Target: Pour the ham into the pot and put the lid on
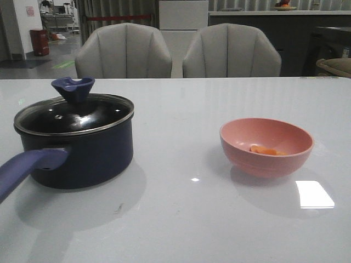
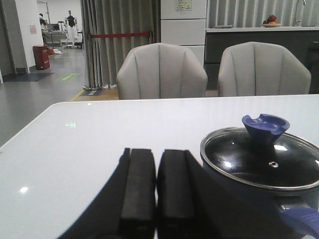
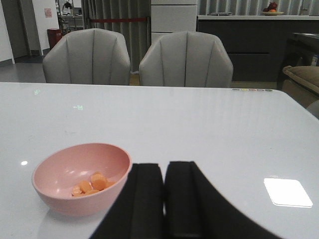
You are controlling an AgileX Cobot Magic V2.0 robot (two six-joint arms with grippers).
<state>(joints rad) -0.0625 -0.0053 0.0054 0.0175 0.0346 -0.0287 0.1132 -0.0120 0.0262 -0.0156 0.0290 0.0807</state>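
Observation:
The dark navy pot [image 1: 82, 153] stands at the table's left with its purple-blue handle [image 1: 27, 167] pointing to the front. The glass lid [image 1: 74, 114] with its blue knob [image 1: 73, 89] sits on it. The pot and lid also show in the left wrist view [image 2: 259, 159]. The pink bowl [image 1: 266, 147] at the right holds the orange ham chunks [image 1: 266, 149], also seen in the right wrist view [image 3: 92, 183]. My left gripper [image 2: 156, 186] is shut and empty beside the pot. My right gripper [image 3: 164, 199] is shut and empty beside the bowl [image 3: 79, 177]. Neither gripper shows in the front view.
The white glossy table [image 1: 181, 109] carries only the pot and the bowl. Two grey chairs [image 1: 123, 52] [image 1: 230, 52] stand behind its far edge. A bright light reflection [image 1: 314, 194] lies in front of the bowl.

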